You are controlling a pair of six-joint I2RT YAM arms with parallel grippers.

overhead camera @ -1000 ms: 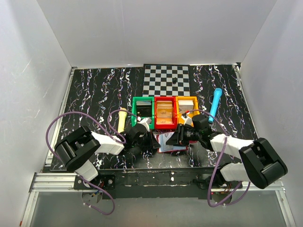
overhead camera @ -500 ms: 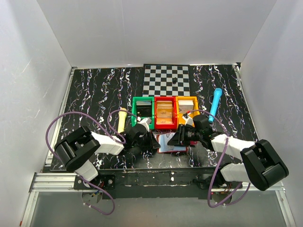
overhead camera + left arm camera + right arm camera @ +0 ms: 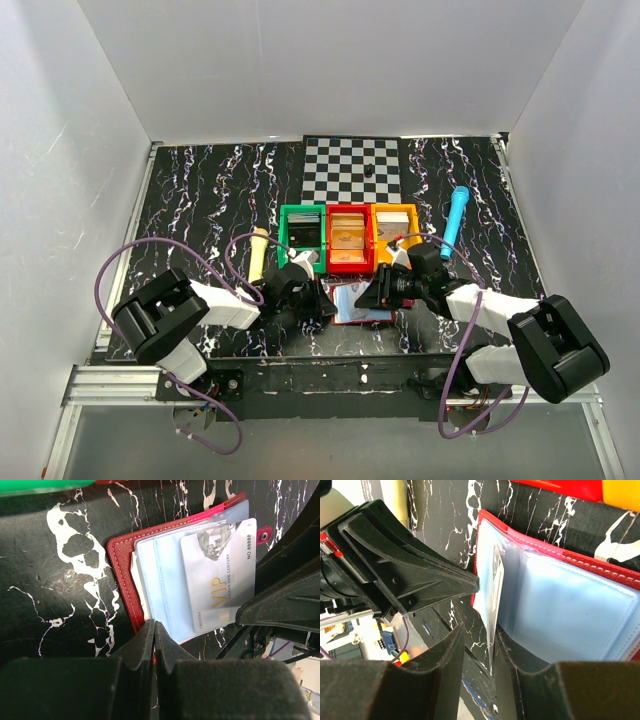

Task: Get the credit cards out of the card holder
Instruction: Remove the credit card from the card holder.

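Bright, even overhead light fills the top view, washing the plain white enclosure walls [image 3: 100, 150] almost featureless while the black white-veined marble-pattern surface [image 3: 200, 190] stays dark. In the left wrist view the black left end effector fingers [image 3: 142, 645] at 6 o'clock are blurred, whereas the white plastic card with gold lettering [image 3: 220, 575] is sharp, with a glare patch near 1 o'clock. The right wrist view is brighter, its black right end effector fingers [image 3: 445, 665] at 6 o'clock soft, and the dark red card holder with pale blue clear sleeves [image 3: 580, 605] shows a milky sheen toward 3 o'clock.
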